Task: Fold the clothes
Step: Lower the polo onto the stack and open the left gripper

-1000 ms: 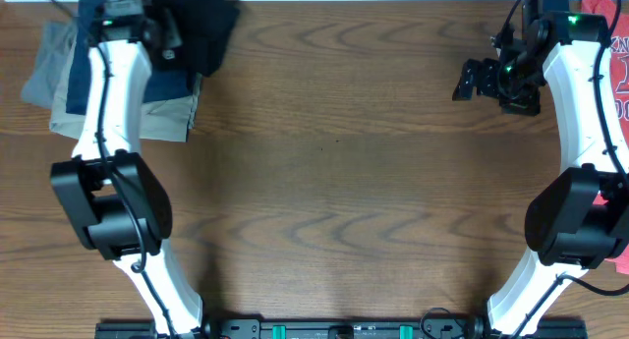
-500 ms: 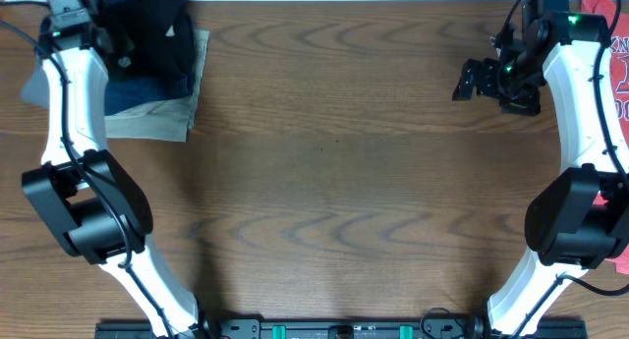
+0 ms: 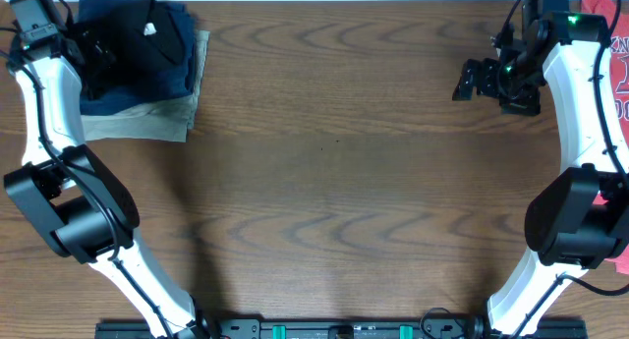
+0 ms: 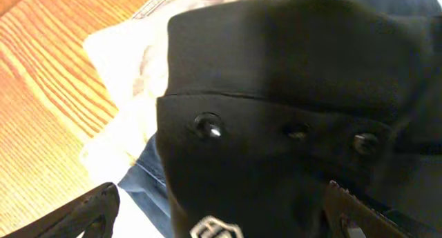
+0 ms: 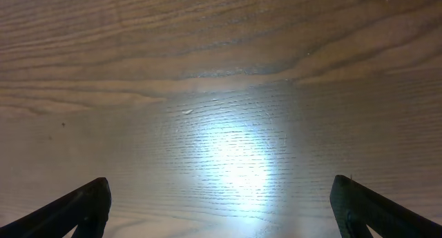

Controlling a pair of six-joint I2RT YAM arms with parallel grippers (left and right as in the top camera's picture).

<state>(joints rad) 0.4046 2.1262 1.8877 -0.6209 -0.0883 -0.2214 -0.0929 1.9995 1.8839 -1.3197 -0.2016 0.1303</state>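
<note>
- Left gripper point(image 4: 222, 223): its jaws stand wide apart, clasping nothing. One finger point(image 4: 88, 212) shows at each lower corner of the left wrist view.
- Black shirt point(image 3: 138, 36): folded at the table's point(image 3: 334, 182) far left corner, on a stack of a navy garment point(image 3: 133, 95) and a tan garment point(image 3: 147, 125). It lies directly under the spread fingers, with its button placket point(image 4: 297, 131) between them.
- Right gripper point(image 3: 470, 81): spread fully and empty, hovering over bare wood, well apart from the shirt.
- Red t-shirt point(image 3: 614, 44): at the far right edge.
</note>
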